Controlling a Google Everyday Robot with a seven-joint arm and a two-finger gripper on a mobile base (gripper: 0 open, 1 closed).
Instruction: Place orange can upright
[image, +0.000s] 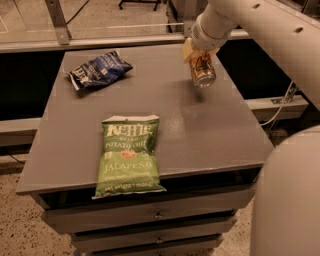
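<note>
The orange can has coppery sides and a silver end. It hangs tilted in my gripper over the far right part of the grey table, its silver end facing down and toward the camera. The gripper is shut on the can's upper part, at the end of the white arm that reaches in from the upper right. The can looks held a little above the table top.
A green Kettle jalapeño chip bag lies at the table's front, overhanging the edge. A dark blue chip bag lies at the far left. The robot's white body fills the lower right. Drawers sit under the table top.
</note>
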